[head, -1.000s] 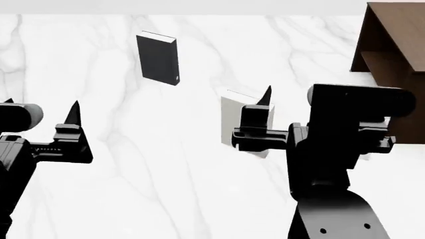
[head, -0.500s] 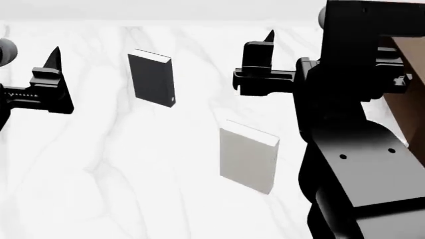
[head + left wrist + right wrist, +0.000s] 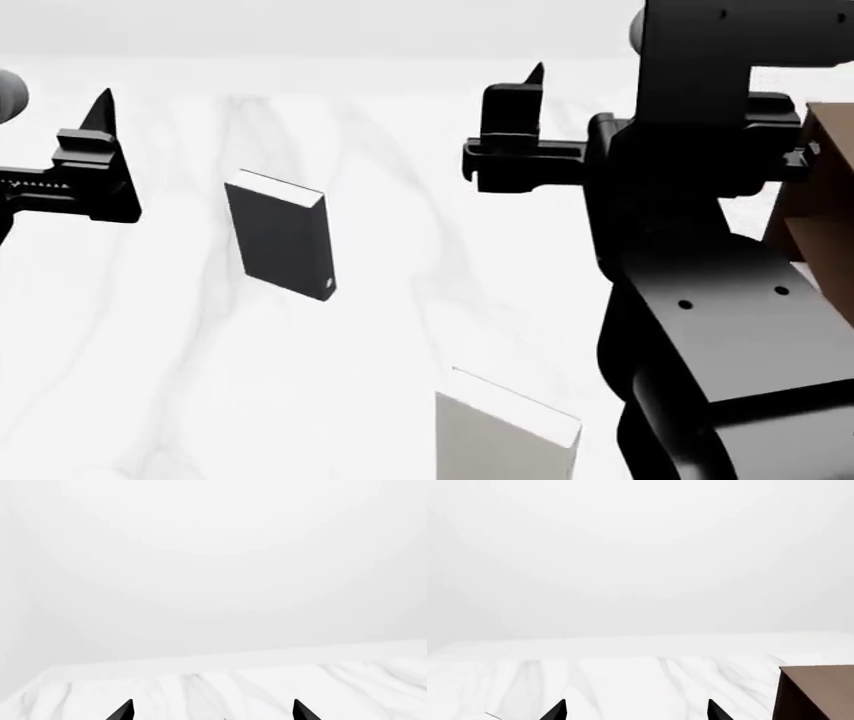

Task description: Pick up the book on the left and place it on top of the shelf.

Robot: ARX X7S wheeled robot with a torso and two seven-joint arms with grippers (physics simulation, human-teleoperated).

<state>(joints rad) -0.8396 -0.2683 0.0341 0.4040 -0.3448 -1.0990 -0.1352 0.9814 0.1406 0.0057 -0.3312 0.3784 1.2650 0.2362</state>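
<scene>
One black book [image 3: 282,246] and one pale book [image 3: 505,436] lying apart on the marble table [image 3: 400,300]; one brown shelf [image 3: 821,205] at right. Left gripper [image 3: 212,711] and right gripper [image 3: 635,710] both spread, holding nothing.

**White marble, white walls**

A white marble counter [image 3: 400,150] with faint grey veining fills the head view, stretching back to a straight far edge. Behind it rises a plain, pale wall [image 3: 213,555], unbroken and evenly lit, with a soft corner showing at one side in the left wrist view. The light is flat and diffuse, casting almost no shadow across the stone.
</scene>
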